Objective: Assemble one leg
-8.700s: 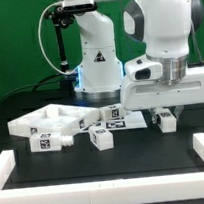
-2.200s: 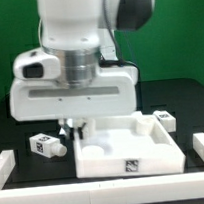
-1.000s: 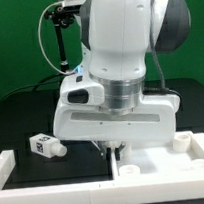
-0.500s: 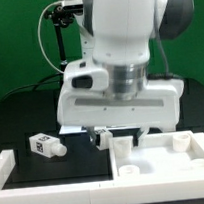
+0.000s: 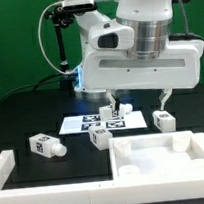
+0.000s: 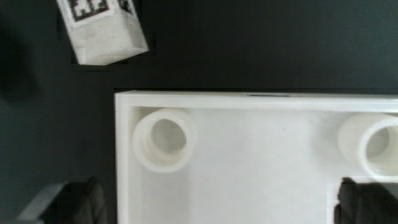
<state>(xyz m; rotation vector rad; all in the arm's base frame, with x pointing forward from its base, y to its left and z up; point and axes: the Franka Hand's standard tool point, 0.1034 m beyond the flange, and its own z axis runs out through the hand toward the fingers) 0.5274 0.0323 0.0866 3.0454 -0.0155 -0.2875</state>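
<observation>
Several white legs with tags lie on the black table: one at the exterior view's left (image 5: 46, 145), one in the middle (image 5: 100, 137), one on the marker board (image 5: 118, 111) and one at the right (image 5: 166, 120). My gripper (image 5: 136, 101) is open and empty, well above the table and above the far edge of the large white panel (image 5: 160, 153). In the wrist view the panel (image 6: 249, 150) shows two round sockets, one leg (image 6: 102, 30) lies beyond its edge, and my gripper (image 6: 217, 205) straddles the panel from above with dark fingertips (image 6: 71, 202) wide apart.
The marker board (image 5: 92, 121) lies behind the left and middle legs. A white border rail runs along the table's front (image 5: 57, 187) and left side (image 5: 7, 163). The panel sits in the front right corner against the rail. The robot's base (image 5: 91, 61) stands at the back.
The panel has been slid to the front right corner and let go. My gripper has since risen clear of it, uncovering the legs and the marker board.
</observation>
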